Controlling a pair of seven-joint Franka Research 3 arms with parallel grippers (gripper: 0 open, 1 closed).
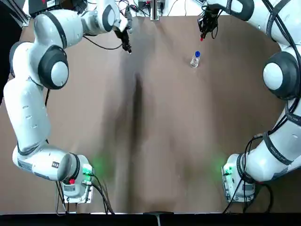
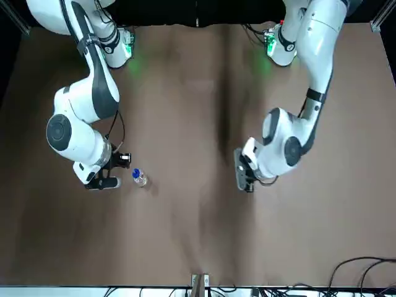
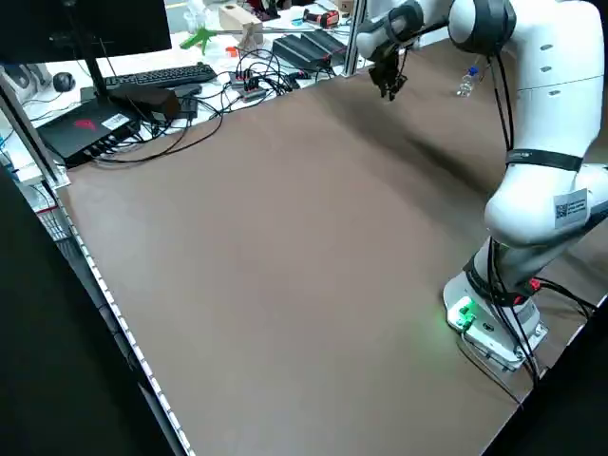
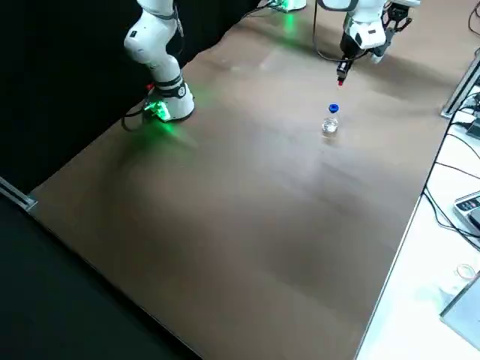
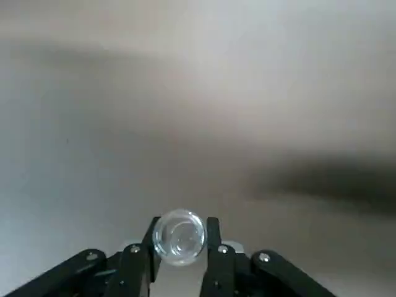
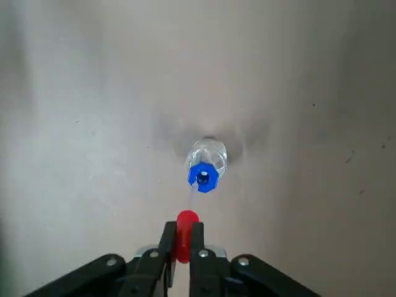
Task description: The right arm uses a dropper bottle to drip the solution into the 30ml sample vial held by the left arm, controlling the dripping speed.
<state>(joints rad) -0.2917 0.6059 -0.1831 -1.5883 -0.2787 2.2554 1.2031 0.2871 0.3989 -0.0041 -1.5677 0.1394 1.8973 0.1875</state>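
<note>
You are working over a brown desk (image 1: 160,141), its surface smooth and softly sheened, with dark streaks and shadows lying across it. Small dark specks are showing in the right wrist view.

Glass vial (image 5: 179,237): colourless, transparent, round-rimmed, with rings of reflection. Your left hand (image 5: 182,238) is grasping it, a finger pressing on each side, above the desk.

Dropper top (image 6: 185,236): rounded red bulb, smooth and matte, with a thin clear stem reaching out beyond it. Your right hand (image 6: 184,241) is pinching the bulb between two black, screw-studded fingers.

Dropper bottle (image 6: 206,162): clear, cylindrical body, glinting; faceted blue collar with an open hole in the middle. It is standing upright on the desk, apart from your right hand and lying just beyond the bulb in the wrist view. In the top view it is sitting near that hand, on the robot's side of it, while the left hand is hovering well apart, off to the left.

Writing: a pale label with a square code is sticking to the left arm (image 3: 548,142); its text is too small for you to read. Both arms are glossy white with dark joint bands.

Cables, a keyboard (image 3: 164,76) and a black monitor (image 3: 81,33) are lying beyond the desk's far edge.
</note>
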